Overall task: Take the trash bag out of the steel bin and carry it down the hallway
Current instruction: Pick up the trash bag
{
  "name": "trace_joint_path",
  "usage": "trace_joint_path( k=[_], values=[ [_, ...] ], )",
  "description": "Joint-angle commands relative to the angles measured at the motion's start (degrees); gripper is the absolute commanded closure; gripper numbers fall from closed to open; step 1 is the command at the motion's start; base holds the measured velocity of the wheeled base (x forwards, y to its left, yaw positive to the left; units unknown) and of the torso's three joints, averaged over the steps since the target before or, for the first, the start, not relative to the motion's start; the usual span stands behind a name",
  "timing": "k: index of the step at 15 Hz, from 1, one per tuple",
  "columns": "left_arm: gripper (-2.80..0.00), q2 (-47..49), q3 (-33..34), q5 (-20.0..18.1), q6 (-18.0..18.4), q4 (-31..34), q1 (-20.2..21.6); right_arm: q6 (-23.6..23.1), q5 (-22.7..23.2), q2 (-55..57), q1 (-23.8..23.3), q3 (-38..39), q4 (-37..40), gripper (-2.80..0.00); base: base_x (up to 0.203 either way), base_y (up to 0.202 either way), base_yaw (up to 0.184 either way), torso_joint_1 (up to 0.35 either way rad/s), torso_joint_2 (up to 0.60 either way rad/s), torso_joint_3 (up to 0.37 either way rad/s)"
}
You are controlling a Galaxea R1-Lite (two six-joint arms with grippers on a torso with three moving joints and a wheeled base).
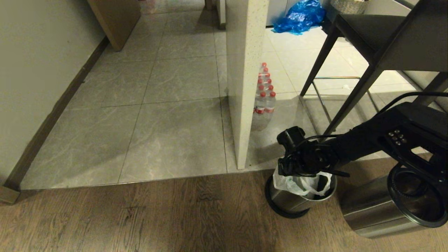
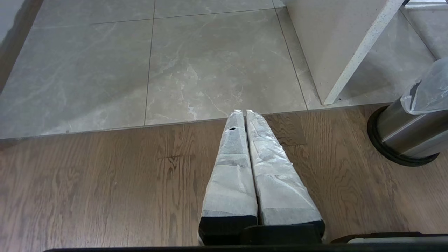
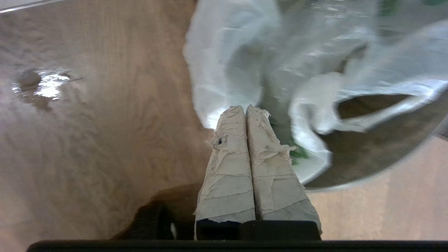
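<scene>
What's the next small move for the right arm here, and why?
Probably open the fingers and lower onto the bag's edge to grip it. The right gripper is shut at the trash bag edge, and the bag still sits in the steel bin. Whether plastic is actually pinched isn't clear.

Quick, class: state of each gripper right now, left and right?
Left gripper: closed, empty, parked over the wood floor.
Right gripper: closed at the trash bag's edge above the steel bin; whether it pinches the plastic cannot be told.

Head high; wrists near steel bin (image 1: 297,201)
</scene>
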Motion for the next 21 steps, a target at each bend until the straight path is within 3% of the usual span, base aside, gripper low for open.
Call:
trace_joint_path(
  k=[1, 11, 12, 13, 21],
  values=[
    [0.0, -0.1, 0.0, 0.0, 0.0, 0.0, 0.0, 0.0, 1.0, 1.0, 0.3, -1.2, -0.1, -2.8, 0.0, 0.0, 0.0, 0.0, 0.0, 0.0],
    [0.0, -0.1, 0.0, 0.0, 0.0, 0.0, 0.0, 0.2, 0.9, 5.2, 0.7, -1.7, -1.6, -2.8, 0.0, 0.0, 0.0, 0.0, 0.0, 0.0],
    [0.0, -0.1, 0.0, 0.0, 0.0, 0.0, 0.0, 0.2, 0.9, 5.3, 0.7, -1.7, -2.5, -1.82, 0.0, 0.0, 0.0, 0.0, 0.0, 0.0],
    [0.0, -0.1, 0.0, 0.0, 0.0, 0.0, 0.0, 0.2, 0.9, 5.6, 0.7, -1.8, -2.8, 0.0, 0.0, 0.0, 0.0, 0.0, 0.0, 0.0],
    [0.0, -0.1, 0.0, 0.0, 0.0, 0.0, 0.0, -0.4, 0.4, 5.2, 0.7, -1.2, -2.1, 0.0, 0.0, 0.0, 0.0, 0.0, 0.0, 0.0]
  ],
)
